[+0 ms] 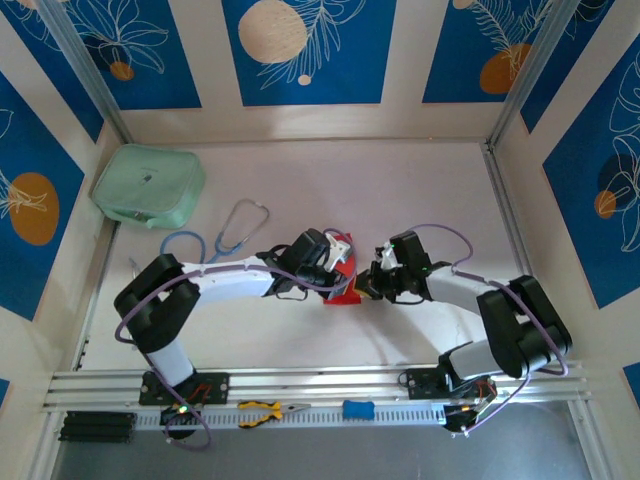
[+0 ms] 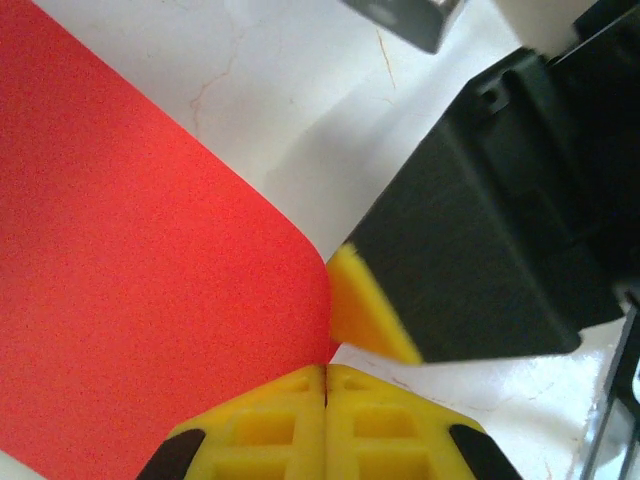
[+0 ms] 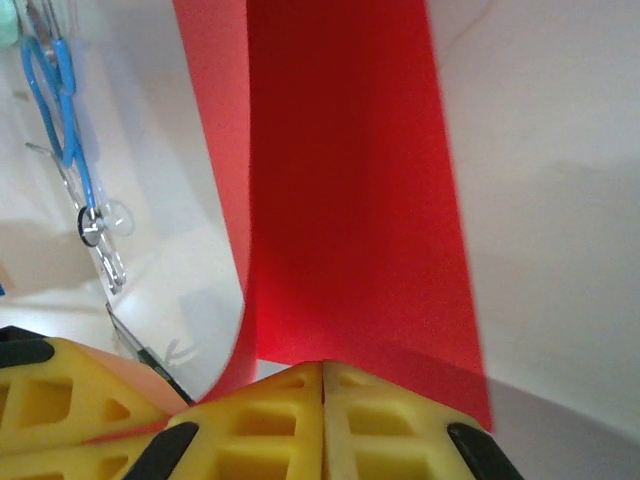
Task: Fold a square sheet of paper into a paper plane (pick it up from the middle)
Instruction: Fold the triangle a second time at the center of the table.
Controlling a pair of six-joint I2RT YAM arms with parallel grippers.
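While both arms reached in toward the middle of the desk (image 1: pixel 400 190), the sheet of paper (image 1: pixel 347 292) was caught between them, off the pale surface and well clear of the walls. In the top view its bright red showed just below and between the two wrists, part of it hidden by them.

The left fingers (image 2: pixel 265 432) were pressed together with no gap, and the curved edge of the sheet (image 2: pixel 130 290) ran down into their seam, so they were pinching it. Just beside them stood one yellow pad of the right fingers (image 2: pixel 362 305) under its black housing.

The right fingers (image 3: pixel 270 430) were likewise closed tight on the paper. From their seam the sheet (image 3: pixel 350 200) rose as a doubled band, a lighter layer curling away on the left of a darker one. The left fingers (image 3: pixel 60 405) sat close by at the lower left.

Farther off on the desk lay a blue stethoscope (image 1: pixel 225 235), and a mint-green pouch (image 1: pixel 150 185) rested in the far left corner. Yellow-handled pliers (image 1: pixel 265 410) and a small blue object (image 1: pixel 358 409) lay on the rail at the near edge.
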